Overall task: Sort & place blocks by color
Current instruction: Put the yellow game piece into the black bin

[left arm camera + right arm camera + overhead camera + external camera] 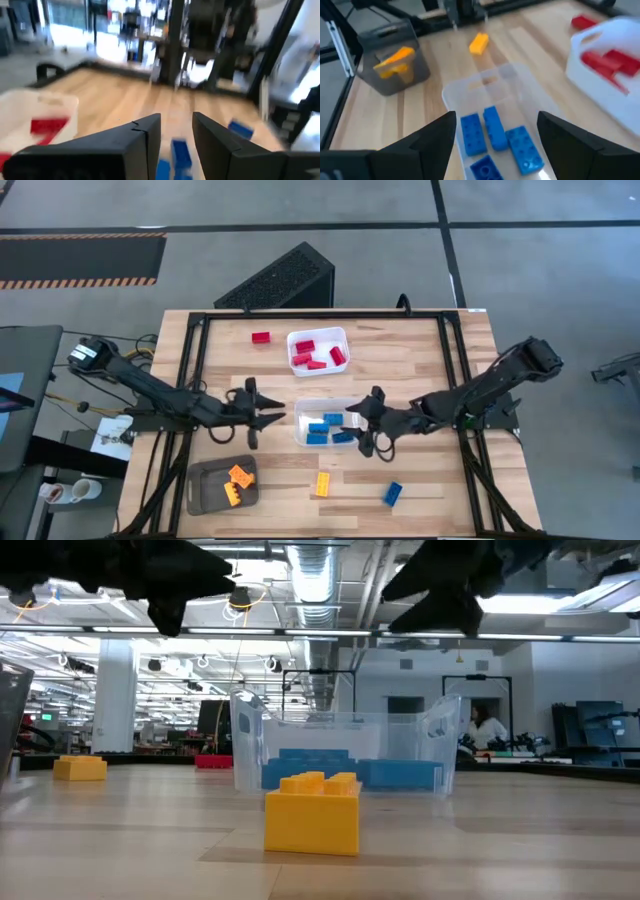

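Wooden table (420,350) fills the overhead view, with both arms reaching in toward the middle. The left gripper (268,416) hangs just short of the clear tray (300,408), its fingers a narrow gap apart and empty. The right gripper (364,423) sits at that tray's other end, spread wide, holding nothing. Blue blocks (326,429) lie in the tray between the two grippers; red blocks (317,355) fill the white tray (318,333) beyond the fingers, one red block (261,337) loose beside it. Yellow blocks (237,484) rest in the grey tray (203,498); a yellow block (323,484) and a blue block (392,494) lie loose on the wood.

From table height, the loose yellow block stands before the clear tray.

Past the left fingers (145,140), blue blocks lie just ahead.

Between the wide right fingers (440,135), four blue blocks lie in the clear tray.
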Action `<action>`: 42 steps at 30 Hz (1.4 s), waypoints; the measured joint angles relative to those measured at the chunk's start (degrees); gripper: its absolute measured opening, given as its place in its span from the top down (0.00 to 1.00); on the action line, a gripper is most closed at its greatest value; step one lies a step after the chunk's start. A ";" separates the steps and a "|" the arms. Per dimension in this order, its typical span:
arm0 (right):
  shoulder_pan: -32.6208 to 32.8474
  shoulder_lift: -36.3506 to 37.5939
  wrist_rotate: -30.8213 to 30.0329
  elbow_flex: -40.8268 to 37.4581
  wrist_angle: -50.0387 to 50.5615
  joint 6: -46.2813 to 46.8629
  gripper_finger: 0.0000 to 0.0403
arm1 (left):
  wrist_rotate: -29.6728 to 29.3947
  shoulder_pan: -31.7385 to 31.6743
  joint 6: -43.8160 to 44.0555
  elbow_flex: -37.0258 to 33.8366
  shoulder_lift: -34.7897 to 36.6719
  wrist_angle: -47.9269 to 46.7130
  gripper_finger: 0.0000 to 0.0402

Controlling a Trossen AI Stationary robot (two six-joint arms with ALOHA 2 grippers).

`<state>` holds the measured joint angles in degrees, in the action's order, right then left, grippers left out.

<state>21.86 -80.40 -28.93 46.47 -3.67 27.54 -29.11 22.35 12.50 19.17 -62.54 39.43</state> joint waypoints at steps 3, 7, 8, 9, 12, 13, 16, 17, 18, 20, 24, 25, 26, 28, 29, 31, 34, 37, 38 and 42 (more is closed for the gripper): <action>0.94 1.22 -2.78 0.01 -0.13 -1.09 0.25 | 0.26 -0.03 2.93 6.94 0.67 -21.59 0.77; 1.70 1.84 -4.04 0.01 -0.41 -2.44 0.25 | 3.04 -1.36 9.28 20.52 0.64 -59.67 0.76; 1.80 1.84 -4.04 0.01 -0.27 -2.54 0.25 | 3.41 -1.61 10.66 23.35 0.51 -67.78 0.75; 1.78 1.83 -4.04 0.01 -0.14 -2.55 0.25 | 3.54 -1.82 11.86 25.75 0.42 -74.38 0.73; 1.78 1.54 -4.10 0.01 -0.46 -2.55 0.25 | 6.67 -3.32 15.75 29.50 0.68 -87.18 0.67; 1.78 1.38 -4.13 0.01 -0.28 -2.55 0.25 | 8.93 -4.03 17.15 29.70 0.82 -89.45 0.64; 1.77 1.34 -4.16 -0.03 -0.30 -2.56 0.25 | 15.79 -5.46 19.24 29.22 0.65 -94.29 0.54; 1.76 1.38 -4.20 -0.03 -0.42 -2.57 0.25 | 17.49 -5.71 19.74 28.98 0.59 -96.44 0.50; 1.76 1.38 -4.20 -0.03 -0.34 -2.57 0.25 | 18.34 -5.89 20.26 28.71 0.57 -98.10 0.46; 1.76 1.35 -4.19 -0.03 -0.37 -2.57 0.25 | 17.98 -6.34 20.57 28.32 0.58 -100.00 0.39; 1.63 1.35 -4.19 -0.03 -1.56 -2.78 0.25 | 16.64 -7.68 18.55 27.21 0.58 -101.96 0.29; 1.62 1.35 -4.19 -0.03 -1.91 -2.78 0.25 | 16.87 -8.34 18.36 26.60 0.57 -101.70 0.28; 1.53 1.35 -4.22 -0.03 -2.17 -2.79 0.25 | 17.44 -9.12 18.39 25.98 0.55 -101.24 0.27; 1.28 1.35 -4.22 -0.03 -2.23 -2.76 0.25 | 19.08 -10.30 18.23 24.72 -0.49 -100.30 0.26; 1.24 1.35 -4.22 -0.03 -2.34 -2.79 0.25 | 19.48 -10.67 17.63 24.07 -1.16 -100.08 0.26; 1.23 1.35 -4.24 -0.03 -2.63 -2.79 0.25 | 19.67 -11.18 16.08 23.37 -2.77 -100.11 0.27; 0.82 1.35 -4.24 -0.03 -2.90 -3.59 0.25 | 19.73 -12.87 12.47 23.18 -6.52 -98.59 0.28; 0.82 1.35 -4.23 -0.03 -3.16 -3.86 0.25 | 20.98 -14.77 8.20 23.18 -10.68 -98.28 0.28; 0.82 1.35 -4.22 -0.03 -3.23 -4.00 0.25 | 21.10 -15.19 6.70 23.18 -12.20 -98.68 0.28; 0.88 1.35 -4.21 -0.03 -2.96 -4.12 0.25 | 21.28 -16.25 0.25 23.18 -17.70 -98.82 0.28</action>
<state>22.74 -79.05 -33.15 46.44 -6.63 23.42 -7.82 6.10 12.75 42.35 -80.24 -59.39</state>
